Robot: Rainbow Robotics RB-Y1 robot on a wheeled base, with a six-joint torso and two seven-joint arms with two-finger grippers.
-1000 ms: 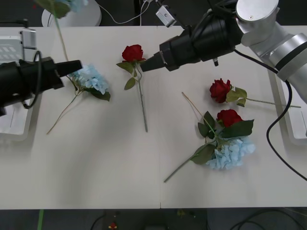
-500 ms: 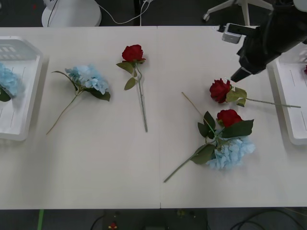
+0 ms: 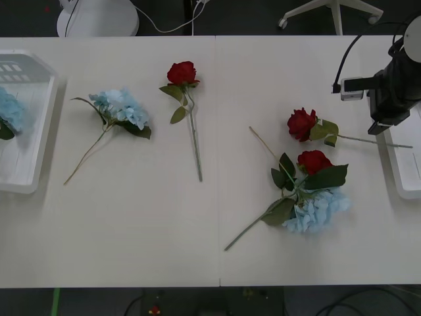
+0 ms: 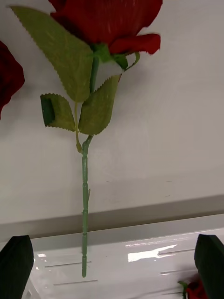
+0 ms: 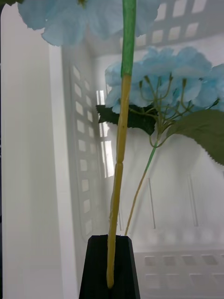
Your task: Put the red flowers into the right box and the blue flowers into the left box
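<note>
Three red flowers lie on the table: one at the back [image 3: 182,72], one right of centre [image 3: 301,124] [image 4: 107,18] and one just in front of it [image 3: 314,161] [image 4: 7,74]. The stem [image 4: 85,196] of the right-of-centre rose reaches over the right box's rim [image 3: 402,172] [image 4: 140,231]. My right gripper [image 3: 380,126] [image 4: 112,252] hangs open above that stem end. A red bloom [image 4: 192,287] lies in that box. Blue flowers lie at the left [image 3: 122,108] and front right [image 3: 317,210]. My left gripper [image 5: 110,266] is shut on a blue flower's stem [image 5: 120,154] over the left box [image 3: 29,131] [image 5: 81,154], where another blue flower [image 3: 8,110] [image 5: 168,79] lies.
A white round chair base [image 3: 99,18] and cables stand beyond the table's far edge. The two table halves meet at a seam [image 3: 218,197] down the middle. Bare tabletop stretches along the front, below the flowers.
My right arm has swung from the back rose across to the right box's edge. My left arm, with the blue flower's stem, has left the front view to the left.
</note>
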